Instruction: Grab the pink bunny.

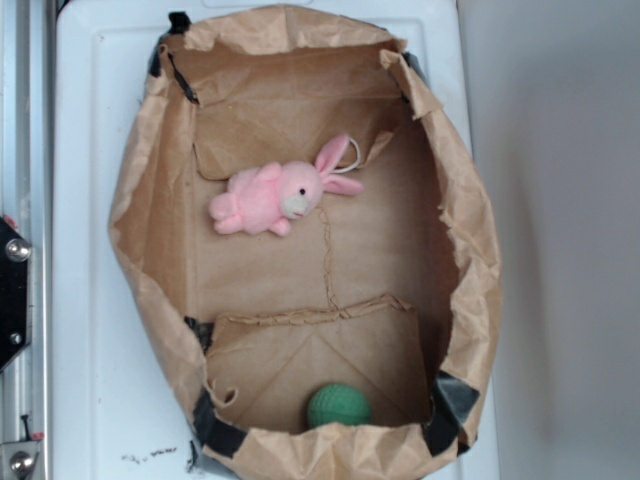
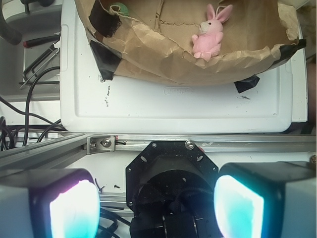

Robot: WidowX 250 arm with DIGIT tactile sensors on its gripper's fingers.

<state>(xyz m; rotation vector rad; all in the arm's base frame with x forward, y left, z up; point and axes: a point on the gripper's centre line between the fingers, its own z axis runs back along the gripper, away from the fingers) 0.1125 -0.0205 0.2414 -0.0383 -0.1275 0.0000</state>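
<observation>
In the wrist view, the gripper (image 2: 156,206) fills the bottom edge. Its two jaws stand wide apart with nothing between them, their inner faces glowing cyan. Just beyond them sits a black round mount (image 2: 171,173) and a metal rail (image 2: 59,148) running across the frame. Past the rail lies a white tray (image 2: 173,106), and on it rests a crumpled brown paper bag (image 2: 148,47), opened out and patched with black tape at the corners.

The pink bunny (image 2: 210,33) lies inside the bag on its paper floor, well apart from the jaws. In the exterior view, the pink bunny (image 1: 275,195) lies on its side in the upper half of the bag (image 1: 150,250). Its long axis runs roughly left to right, feet to the left, head and ears pointing right and slightly up. A thin white loop sits by the ears.

A green knitted ball (image 1: 338,406) rests at the opposite end of the bag, well apart from the bunny.
</observation>
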